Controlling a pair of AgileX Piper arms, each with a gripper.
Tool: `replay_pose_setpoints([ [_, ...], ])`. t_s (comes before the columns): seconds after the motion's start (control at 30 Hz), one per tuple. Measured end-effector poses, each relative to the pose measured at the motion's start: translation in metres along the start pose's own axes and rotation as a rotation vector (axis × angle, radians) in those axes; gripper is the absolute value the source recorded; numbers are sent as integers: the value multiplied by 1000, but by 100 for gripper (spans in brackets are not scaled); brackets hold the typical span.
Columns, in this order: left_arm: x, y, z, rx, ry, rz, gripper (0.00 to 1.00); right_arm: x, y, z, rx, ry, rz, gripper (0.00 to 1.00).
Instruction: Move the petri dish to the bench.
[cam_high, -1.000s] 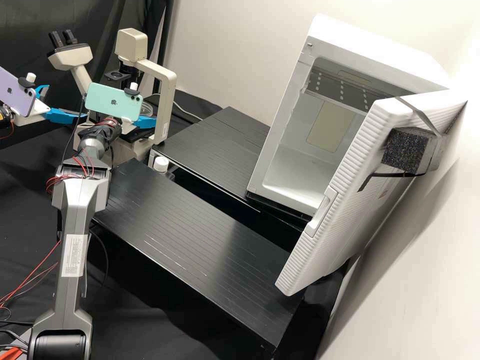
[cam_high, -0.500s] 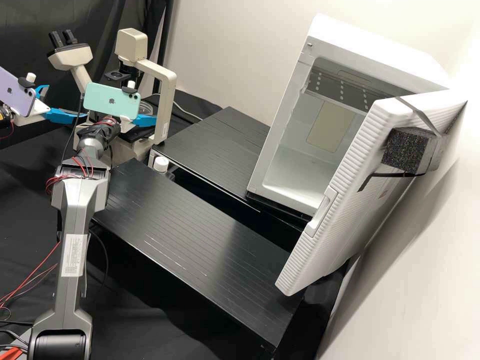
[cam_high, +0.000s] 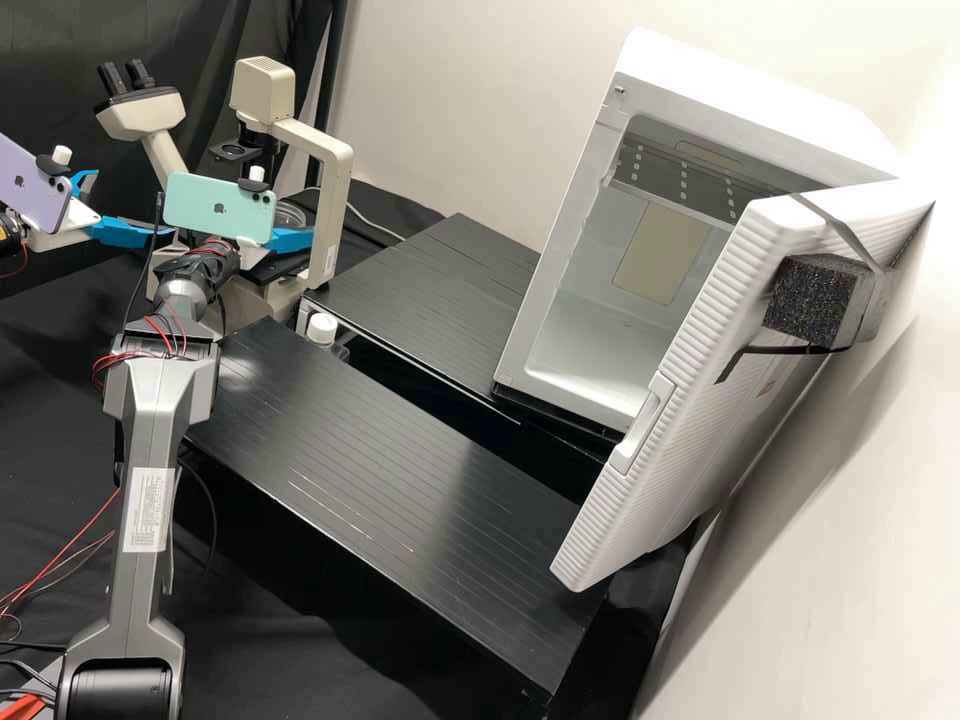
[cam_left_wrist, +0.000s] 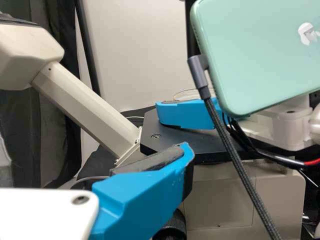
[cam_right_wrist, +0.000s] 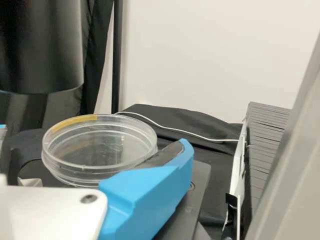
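The clear round petri dish (cam_high: 289, 214) sits at the microscope stage, partly behind the right gripper (cam_high: 291, 240) in the high view. In the right wrist view the petri dish (cam_right_wrist: 100, 147) lies flat, with yellow tape on its rim. One finger of the right gripper (cam_right_wrist: 147, 192) overlaps its near edge; contact is unclear. Farther left stands the left gripper (cam_high: 112, 208), open, nothing between its fingers. The left wrist view has one finger of the left gripper (cam_left_wrist: 145, 195) near, the right gripper's finger beyond and a sliver of dish (cam_left_wrist: 192, 93) behind it.
The cream microscope (cam_high: 330, 210) rises around the dish, its dark condenser (cam_right_wrist: 40, 45) above. A black bench platform (cam_high: 400, 490) stands in front, another (cam_high: 430, 300) behind it. A white-capped bottle (cam_high: 322, 329) is between them. The white incubator (cam_high: 600, 330) has its door (cam_high: 700, 390) open.
In the high view the right arm's wrist and mint phone have shifted slightly left, with the phone a little lower, and its blue finger slightly up. The left arm has kept still.
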Motion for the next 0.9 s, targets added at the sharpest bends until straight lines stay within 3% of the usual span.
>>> replay_pose_setpoints([
  [0.53,0,0,0,0,0,0,100,0,-1,1,26,-8,-13,0],
  [0.9,0,0,0,0,0,0,100,0,-1,1,26,-8,-13,0],
])
